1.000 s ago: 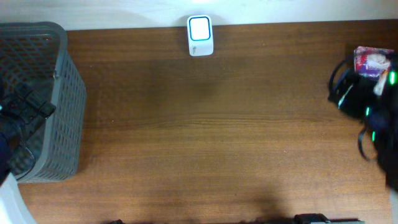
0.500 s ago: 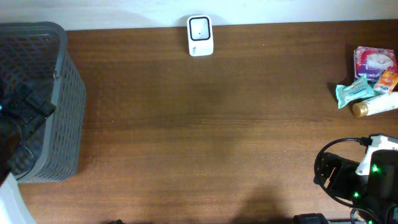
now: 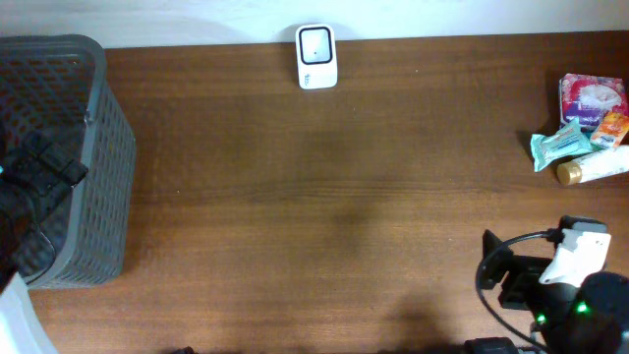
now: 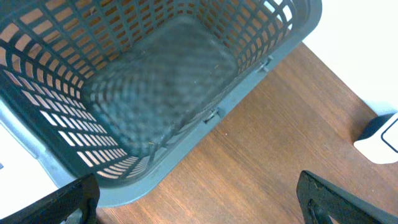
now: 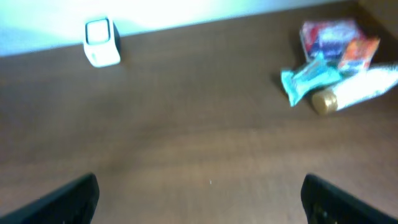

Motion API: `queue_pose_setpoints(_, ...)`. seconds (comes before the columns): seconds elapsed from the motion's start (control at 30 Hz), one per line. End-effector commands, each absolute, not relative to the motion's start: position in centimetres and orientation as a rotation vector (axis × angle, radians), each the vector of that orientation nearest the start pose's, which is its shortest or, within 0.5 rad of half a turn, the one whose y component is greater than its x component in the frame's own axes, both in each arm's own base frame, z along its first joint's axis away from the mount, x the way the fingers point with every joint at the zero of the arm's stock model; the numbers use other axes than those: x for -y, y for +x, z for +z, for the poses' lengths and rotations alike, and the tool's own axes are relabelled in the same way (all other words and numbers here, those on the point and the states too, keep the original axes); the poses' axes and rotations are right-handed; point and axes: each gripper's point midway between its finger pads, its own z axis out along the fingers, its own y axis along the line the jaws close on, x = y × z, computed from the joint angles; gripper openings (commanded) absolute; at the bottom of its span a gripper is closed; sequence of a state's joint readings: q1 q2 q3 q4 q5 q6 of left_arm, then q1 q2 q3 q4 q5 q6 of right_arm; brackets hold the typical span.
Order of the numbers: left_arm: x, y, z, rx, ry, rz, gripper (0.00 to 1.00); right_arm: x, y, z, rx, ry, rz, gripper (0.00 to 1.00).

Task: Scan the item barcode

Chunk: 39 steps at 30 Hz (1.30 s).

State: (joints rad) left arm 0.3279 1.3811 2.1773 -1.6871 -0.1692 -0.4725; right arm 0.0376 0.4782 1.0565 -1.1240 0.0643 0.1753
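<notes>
The white barcode scanner (image 3: pixel 316 56) stands at the table's back edge, and the right wrist view shows it far left (image 5: pixel 99 42). The items lie in a cluster at the back right: a pink packet (image 3: pixel 591 98), a teal packet (image 3: pixel 558 146) and a white tube with a gold cap (image 3: pixel 595 165). That cluster appears again at upper right in the right wrist view, with the white tube nearest. My right gripper (image 5: pixel 202 199) is open over bare wood, well short of the items. My left gripper (image 4: pixel 199 202) is open and empty above the basket.
A grey mesh basket (image 3: pixel 93 147) stands at the left edge; its inside (image 4: pixel 155 81) holds nothing. My left arm (image 3: pixel 39 172) hangs over it. My right arm (image 3: pixel 555 295) sits at the front right corner. A small orange packet (image 3: pixel 612 128) lies among the items.
My right arm has swung from over the item cluster at the back right to the front right corner, uncovering the items. The scanner's screen was lit and is now dim.
</notes>
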Motion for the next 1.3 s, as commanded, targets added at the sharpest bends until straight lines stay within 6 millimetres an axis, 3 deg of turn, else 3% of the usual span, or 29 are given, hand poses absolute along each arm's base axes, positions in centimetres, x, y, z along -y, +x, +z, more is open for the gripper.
queue_pose_setpoints(0.0, -11.0, 22.8, 40.1, -2.217, -1.038, 0.148, 0.99, -0.4, 17.6, 26.5, -2.026, 0.085, 0.082, 0.99)
queue_pose_setpoints(0.1, -11.0, 22.8, 40.1, -2.217, -1.038, 0.148, 0.99, -1.9, 18.7, 25.2, -1.911, -0.064, 0.101, 0.99)
queue_pose_setpoints(0.37, -11.0, 22.8, 40.1, -2.217, -1.038, 0.148, 0.99, -1.1, 22.4, 22.6, -1.599, -0.038, 0.068, 0.99)
queue_pose_setpoints(0.77, -11.0, 22.8, 40.1, -2.217, -1.037, 0.147, 0.99, -0.7, 24.5, 18.7, -1.547, -0.018, 0.057, 0.99)
queue_pose_setpoints(0.93, -11.0, 22.8, 40.1, -2.217, -1.038, 0.148, 0.99, -0.6, 24.6, 18.2, -1.543, -0.009, 0.065, 0.99)
queue_pose_setpoints(1.07, -11.0, 22.8, 40.1, -2.217, -1.038, 0.148, 0.99, -0.2, 24.6, 15.7, -1.644, 0.013, 0.043, 0.99)
queue_pose_setpoints(1.27, -11.0, 22.8, 40.1, -2.217, -1.038, 0.148, 0.99, 0.1, 24.6, 15.6, -1.648, -0.016, -0.010, 0.99)
